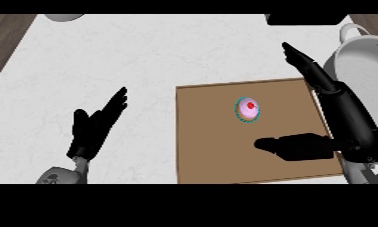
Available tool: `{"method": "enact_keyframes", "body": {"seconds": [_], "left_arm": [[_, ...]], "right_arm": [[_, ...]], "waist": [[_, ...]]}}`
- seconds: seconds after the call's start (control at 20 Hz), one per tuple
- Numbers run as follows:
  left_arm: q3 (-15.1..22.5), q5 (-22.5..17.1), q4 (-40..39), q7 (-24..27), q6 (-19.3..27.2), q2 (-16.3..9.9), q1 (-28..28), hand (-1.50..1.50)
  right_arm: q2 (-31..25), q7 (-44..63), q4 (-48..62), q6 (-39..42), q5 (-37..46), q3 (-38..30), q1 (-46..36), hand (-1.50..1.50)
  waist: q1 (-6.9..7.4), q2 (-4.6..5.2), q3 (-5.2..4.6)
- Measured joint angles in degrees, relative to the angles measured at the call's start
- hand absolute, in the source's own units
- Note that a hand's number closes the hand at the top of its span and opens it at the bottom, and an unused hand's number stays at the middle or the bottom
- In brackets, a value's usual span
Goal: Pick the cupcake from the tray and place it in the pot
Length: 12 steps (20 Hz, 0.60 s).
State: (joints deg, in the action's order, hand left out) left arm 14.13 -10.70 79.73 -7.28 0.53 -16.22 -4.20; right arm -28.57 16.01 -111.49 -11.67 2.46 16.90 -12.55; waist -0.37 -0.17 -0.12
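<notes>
On the brown tray (pixel 214 146), a little beyond its middle, the cupcake (pixel 248 109) is sitting upright, pink icing and a red dot facing up, with bare board showing on every side of it. The right hand (pixel 336 106) is hanging over the tray's right edge, spread wide: its fingers are stretching toward the far side, past the tray's far right corner, while the thumb (pixel 291 147) is jutting left over the near part of the board. The cupcake is lying to the left of that palm, inside the open angle between fingers and thumb, touching neither. Being round, it is offering no long axis to line up with, so any approach direction looks workable. The right hand is plainly the nearer one; a short shift left and down is probably all that closing on it is calling for.

Beyond the tray's right edge, at the far right of the counter (pixel 133 56), the white pot (pixel 358 66) is standing, partly cut off by the view and partly hidden behind the right hand's fingers. The path from cupcake to pot is running right and slightly far, with only the pot's rim likely needing a lift to clear.

Well apart, left of the tray, the left hand (pixel 94 126) is resting open, fingers up, over pale counter.
</notes>
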Motion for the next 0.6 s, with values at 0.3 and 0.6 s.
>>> {"method": "enact_keyframes", "body": {"seconds": [0.3,0.6], "left_arm": [[-0.2,0.8,-0.8,0.1,-0.7,0.6,-0.5,0.00],[-1.0,1.1,-2.3,0.8,-1.7,1.0,-1.7,0.00]], "right_arm": [[1.8,16.2,1.8,3.8,-3.3,0.2,-7.1,-1.50],[2.0,19.0,10.1,12.3,-5.7,4.2,-8.7,-1.50]], "waist": [[0.62,0.13,0.03],[0.96,0.32,0.09]]}}
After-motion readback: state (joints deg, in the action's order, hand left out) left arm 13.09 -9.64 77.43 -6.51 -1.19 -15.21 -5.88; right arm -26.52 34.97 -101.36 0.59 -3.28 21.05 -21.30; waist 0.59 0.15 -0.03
